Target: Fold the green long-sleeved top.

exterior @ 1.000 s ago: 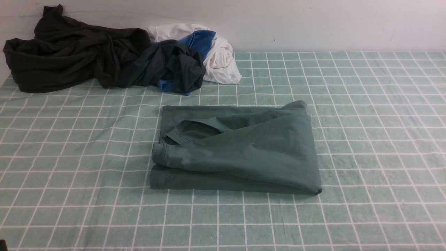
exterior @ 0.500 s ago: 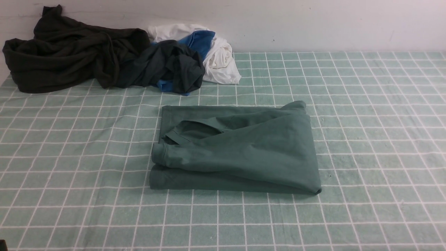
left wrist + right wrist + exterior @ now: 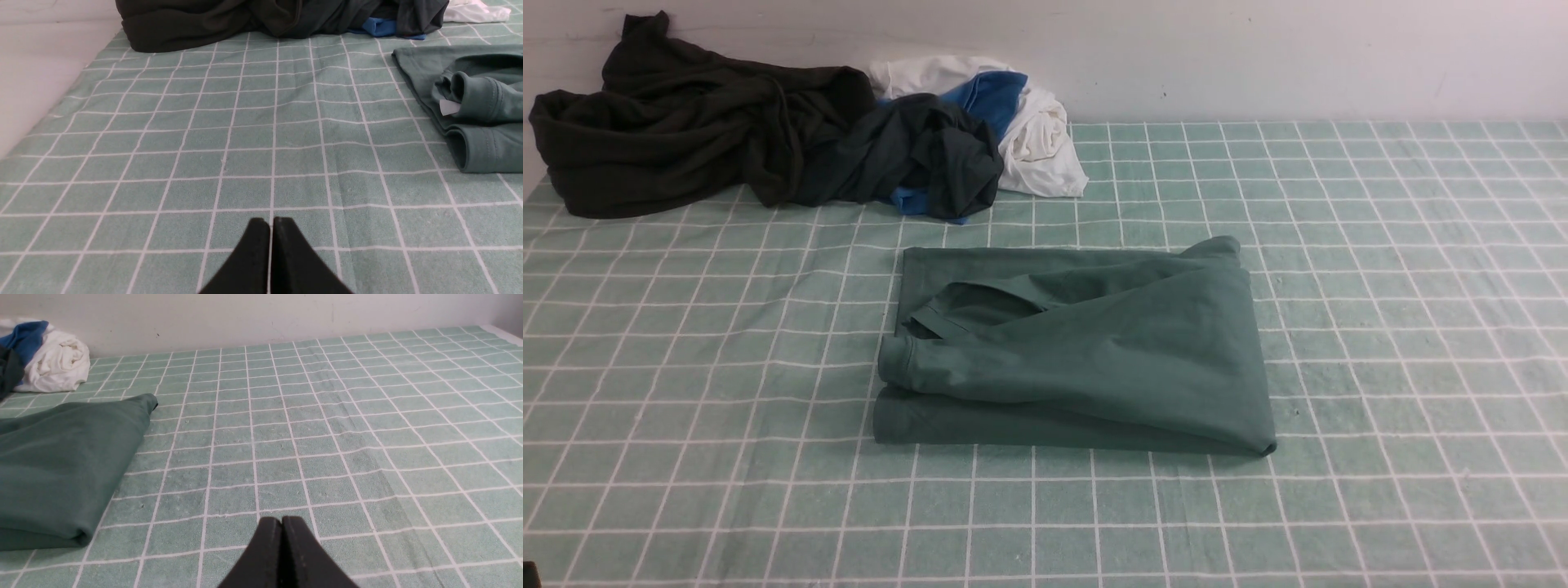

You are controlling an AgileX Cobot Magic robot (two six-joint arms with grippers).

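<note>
The green long-sleeved top (image 3: pixel 1086 359) lies folded into a compact rectangle in the middle of the checked cloth, a cuffed sleeve resting across its left side. Its cuffed end (image 3: pixel 478 98) shows in the left wrist view, and its smooth folded side (image 3: pixel 61 465) in the right wrist view. My left gripper (image 3: pixel 271 222) is shut and empty, hovering over bare cloth well to the left of the top. My right gripper (image 3: pixel 282 520) is shut and empty too, over bare cloth to the right of the top. Neither arm appears in the front view.
A very dark olive-black garment (image 3: pixel 678 122) is heaped at the back left against the wall. Beside it lie a dark teal-grey garment with blue cloth (image 3: pixel 923 159) and a crumpled white garment (image 3: pixel 1041 139). The checked green cloth (image 3: pixel 1380 286) covers the table.
</note>
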